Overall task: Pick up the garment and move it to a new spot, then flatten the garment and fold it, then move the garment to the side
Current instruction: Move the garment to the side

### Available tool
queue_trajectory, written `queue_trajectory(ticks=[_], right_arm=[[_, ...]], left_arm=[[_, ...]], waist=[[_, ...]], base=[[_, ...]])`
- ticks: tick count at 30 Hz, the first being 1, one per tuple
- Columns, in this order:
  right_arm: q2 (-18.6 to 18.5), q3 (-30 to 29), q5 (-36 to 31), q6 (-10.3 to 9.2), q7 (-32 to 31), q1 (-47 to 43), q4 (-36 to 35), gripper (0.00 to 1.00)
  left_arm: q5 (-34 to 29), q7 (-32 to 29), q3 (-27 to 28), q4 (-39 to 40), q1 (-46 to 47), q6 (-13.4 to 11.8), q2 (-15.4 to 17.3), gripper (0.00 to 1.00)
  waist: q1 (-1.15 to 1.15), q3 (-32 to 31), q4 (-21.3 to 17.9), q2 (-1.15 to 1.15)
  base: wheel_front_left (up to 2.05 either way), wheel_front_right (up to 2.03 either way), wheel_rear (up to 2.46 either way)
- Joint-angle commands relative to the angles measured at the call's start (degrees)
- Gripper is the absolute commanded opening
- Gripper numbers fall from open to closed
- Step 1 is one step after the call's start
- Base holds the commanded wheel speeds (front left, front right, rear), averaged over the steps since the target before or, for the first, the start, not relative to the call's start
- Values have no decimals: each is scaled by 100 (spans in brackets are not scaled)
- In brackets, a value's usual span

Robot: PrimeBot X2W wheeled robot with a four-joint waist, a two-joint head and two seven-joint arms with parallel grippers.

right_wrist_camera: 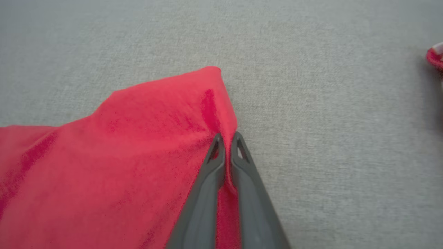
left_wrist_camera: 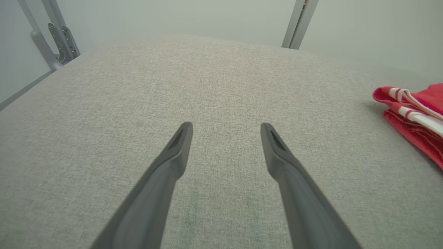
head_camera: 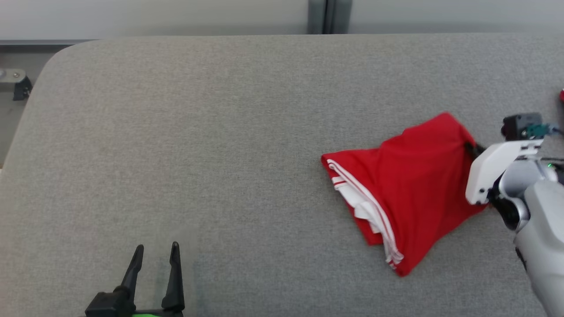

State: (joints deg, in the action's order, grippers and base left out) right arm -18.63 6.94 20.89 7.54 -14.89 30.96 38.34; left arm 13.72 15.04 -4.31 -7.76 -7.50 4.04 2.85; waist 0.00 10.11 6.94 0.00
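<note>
- Grey woven fabric covers the broad bench (head_camera: 220,132) before us, with a pale wall and grey metal posts (head_camera: 328,16) behind its far edge. Most of the surface lies bare, so there is plenty of room for a new spot.
- We find the folded red fabric garment with white-striped trim (head_camera: 410,185) lying on the bench toward our right side. It is folded into a layered packet, pulled a little askew, with its white-edged hem turned toward the middle of the bench.
- Our right fingers (right_wrist_camera: 207,180) are pinched together on the garment's right edge, just below its far corner. A ridge of red cloth is squeezed between the tips, and the fabric puckers toward them.
- We judge the grip is taken at an edge to shift the folded garment to the side.
- Our left fingers (head_camera: 174,264) stand spread wide and hold nothing. They sit low over bare bench at the near left, well apart from the garment.
- We judge they wait there because one arm is enough for the pick-up, and that place keeps them clear of the carry.
- By our reading this is near the end of the task: the garment is gripped, but most of it rests on the bench, and the flattening and folding are already done.
- A small red thing (head_camera: 562,94) sits at the far right edge of the head view, too cut off for us to tell what it is.
- The pinch takes little cloth, so we judge a quick lift could pull it free.
</note>
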Motion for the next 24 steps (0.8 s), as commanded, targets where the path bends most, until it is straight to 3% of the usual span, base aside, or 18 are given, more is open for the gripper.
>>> queue_trajectory(ticks=[1, 11, 17, 24], right_arm=[[-82, -115, -96, -11, 182, 258, 59, 0], [-597, -1063, -671, -10, 600, 1474, 401, 0], [-855, -1821, -962, -10, 876, 1876, 498, 0], [-820, -2506, -1363, -11, 1126, 2175, 712, 0]], left_arm=[[-50, 16, 14, 43, 168, 28, 11, 100], [-331, 15, 168, 122, 574, 190, 12, 100], [-546, 15, 243, 86, 786, 277, 18, 100], [-602, 15, 358, 74, 779, 327, 41, 100]], waist=[[0, 173, -295, 0], [0, 723, -1110, 0], [0, 965, -1241, 0], [0, 1051, -1189, 0]], base=[[0, 0, 0], [0, 0, 0], [0, 0, 0], [0, 0, 0]])
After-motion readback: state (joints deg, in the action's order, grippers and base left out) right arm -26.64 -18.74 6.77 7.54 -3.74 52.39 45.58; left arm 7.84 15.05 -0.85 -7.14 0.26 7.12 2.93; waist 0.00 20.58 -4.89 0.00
